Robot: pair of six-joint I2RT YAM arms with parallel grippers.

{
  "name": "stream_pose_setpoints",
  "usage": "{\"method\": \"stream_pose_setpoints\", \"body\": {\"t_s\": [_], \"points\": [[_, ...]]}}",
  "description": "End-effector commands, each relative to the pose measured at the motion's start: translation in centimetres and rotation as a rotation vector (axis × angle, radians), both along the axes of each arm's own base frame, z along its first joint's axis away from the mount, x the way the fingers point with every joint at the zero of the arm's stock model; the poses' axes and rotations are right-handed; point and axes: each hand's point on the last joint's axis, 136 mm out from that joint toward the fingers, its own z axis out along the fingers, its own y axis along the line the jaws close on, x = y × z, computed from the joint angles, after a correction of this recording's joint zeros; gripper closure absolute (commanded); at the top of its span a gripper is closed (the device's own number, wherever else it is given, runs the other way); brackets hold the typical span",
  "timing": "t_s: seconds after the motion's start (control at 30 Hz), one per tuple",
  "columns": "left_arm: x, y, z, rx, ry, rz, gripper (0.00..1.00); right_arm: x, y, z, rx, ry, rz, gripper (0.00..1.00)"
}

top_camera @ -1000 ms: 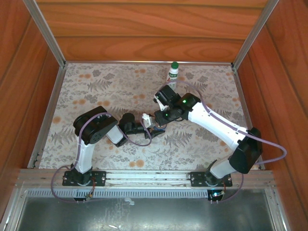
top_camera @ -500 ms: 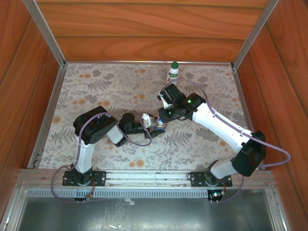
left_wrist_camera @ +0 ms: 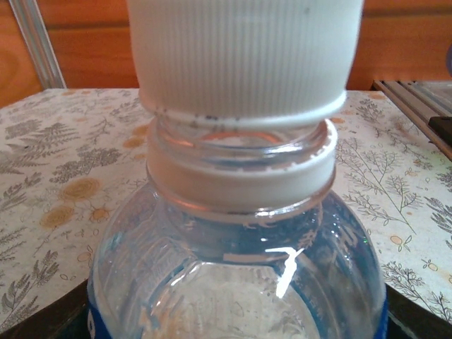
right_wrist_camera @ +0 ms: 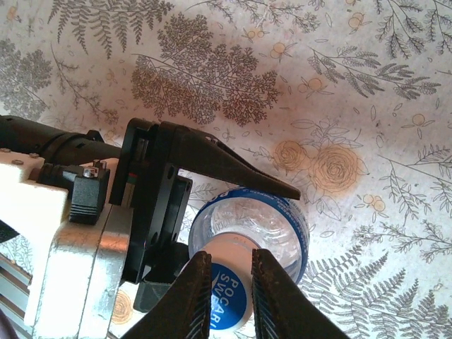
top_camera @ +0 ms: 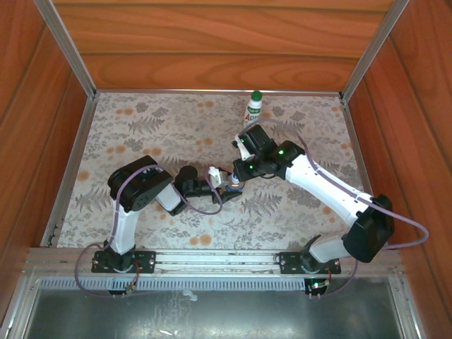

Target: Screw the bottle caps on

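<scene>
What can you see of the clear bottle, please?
The clear bottle is small, transparent plastic with a blue label band and a white neck ring. It stands upright near the middle of the table, gripped across its body by the left fingers. A white ribbed cap with a blue printed top sits on its neck, under the tips of the right fingers.

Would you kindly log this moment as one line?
left claw: holds small clear plastic bottle | right claw: slightly open at the top of its white ribbed cap
</scene>
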Motion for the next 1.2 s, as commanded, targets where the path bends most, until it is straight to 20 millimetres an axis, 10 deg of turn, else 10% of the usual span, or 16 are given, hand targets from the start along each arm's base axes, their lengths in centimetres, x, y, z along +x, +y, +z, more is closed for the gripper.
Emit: {"method": "stream_pose_setpoints", "body": {"t_s": [0.0, 0.5, 0.83, 0.93, 1.17], "points": [[-0.2, 0.1, -1.0, 0.018, 0.035, -0.017, 0.35, -1.6, -1.2, -1.8, -0.032, 0.090, -0.015, 0.80], [-0.2, 0.1, -1.0, 0.016, 0.037, -0.020, 0.35, -3.5, -1.4, 0.2, 0.074, 0.086, 0.004, 0.75], [-0.2, 0.1, -1.0, 0.016, 0.038, -0.020, 0.35, 1.0, -3.1, 2.6, 0.068, -0.158, -0.158, 0.29], [-0.1, 0.1, -0.9, 0.015, 0.039, -0.020, 0.35, 1.1, -3.2, 3.3, 0.144, -0.187, -0.173, 0.02], [-0.2, 0.2, -0.9, 0.014, 0.042, -0.021, 0.35, 0.0, -1.8, 2.0, 0.327, -0.116, -0.082, 0.00]]}}
